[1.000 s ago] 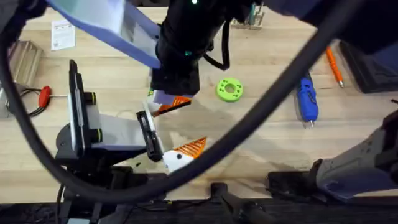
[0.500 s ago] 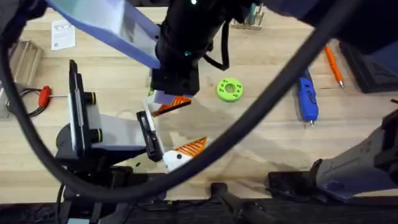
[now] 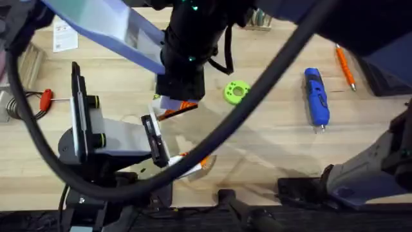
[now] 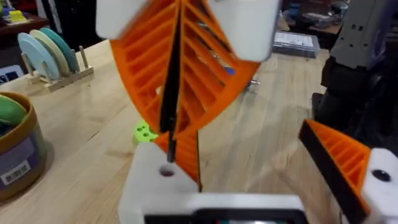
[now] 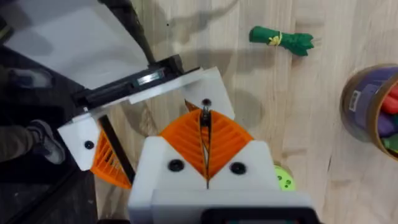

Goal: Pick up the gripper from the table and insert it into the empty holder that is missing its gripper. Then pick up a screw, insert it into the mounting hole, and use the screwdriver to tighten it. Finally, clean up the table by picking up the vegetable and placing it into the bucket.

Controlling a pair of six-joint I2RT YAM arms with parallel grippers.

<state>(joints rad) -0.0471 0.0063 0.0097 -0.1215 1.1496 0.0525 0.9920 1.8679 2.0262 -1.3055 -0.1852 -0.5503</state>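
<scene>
My right gripper (image 5: pixel 204 115) points straight down, its orange ribbed pads shut. The tips touch the white holder (image 5: pixel 186 84) beside its mounting hole. I cannot tell whether a screw is pinched there. The left wrist view shows the same right gripper (image 4: pixel 171 146) coming down onto the holder (image 4: pixel 155 180). An orange wedge (image 3: pixel 178 108) pokes out under the dark wrist; whether it is the gripper is unclear. The screwdriver (image 3: pixel 315 96) lies at the right. The vegetable (image 5: pixel 283 38) lies on the wood near the bucket (image 5: pixel 373 106).
The grey-and-black arm with yellow rings (image 3: pixel 96 132) stands at the left and carries a mounted orange finger (image 5: pixel 109 163). A green disc (image 3: pixel 236 91), a red-handled screwdriver (image 3: pixel 45 98) and an orange pen tool (image 3: pixel 346 67) lie about. A thick black cable (image 3: pixel 270 84) crosses close overhead.
The thick black cable has swung up and left. It now crosses the mounted orange finger and uncovers more of the screwdriver. The wrist over the holder has barely moved.
</scene>
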